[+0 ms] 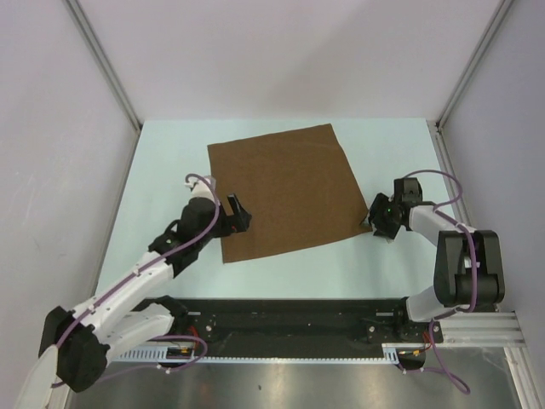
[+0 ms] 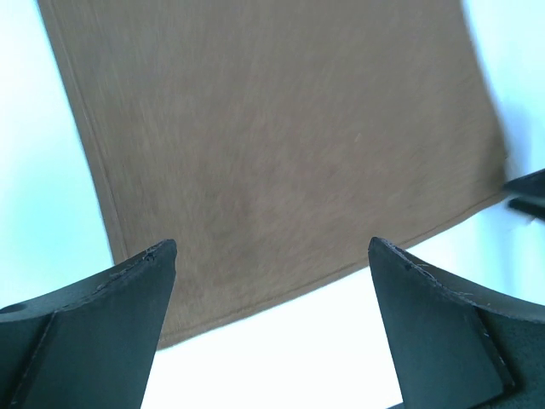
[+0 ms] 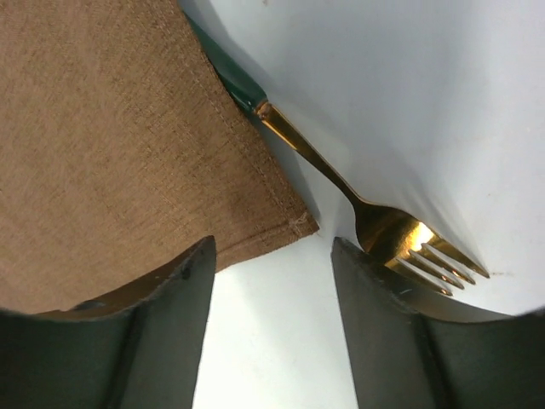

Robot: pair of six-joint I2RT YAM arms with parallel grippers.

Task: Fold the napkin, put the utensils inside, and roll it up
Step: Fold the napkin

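Looking down from above, you have the napkin (image 1: 285,192) spread flat on the desk (image 1: 392,153), turned a little out of square with the desk's edges. Your left claw (image 1: 238,214) sits over the cloth just inside its left edge, near the near-left corner. Its wrist camera shows the fingers (image 2: 111,315) spread wide. The hemmed near edge of the napkin runs across the gap between them, and nothing is pinched.

Your right claw (image 1: 380,223) is at the napkin's near-right corner. In its wrist view both fingers (image 3: 162,332) stand apart, and that corner of the cloth lies in the gap between them, gripped by neither. The fork (image 3: 341,183) lies on the desk just beside the napkin's right edge. Its dark green handle hugs the hem and its gold neck runs diagonally away from the cloth. The tines end right beside one finger of the claw, but you cannot tell whether they touch it.
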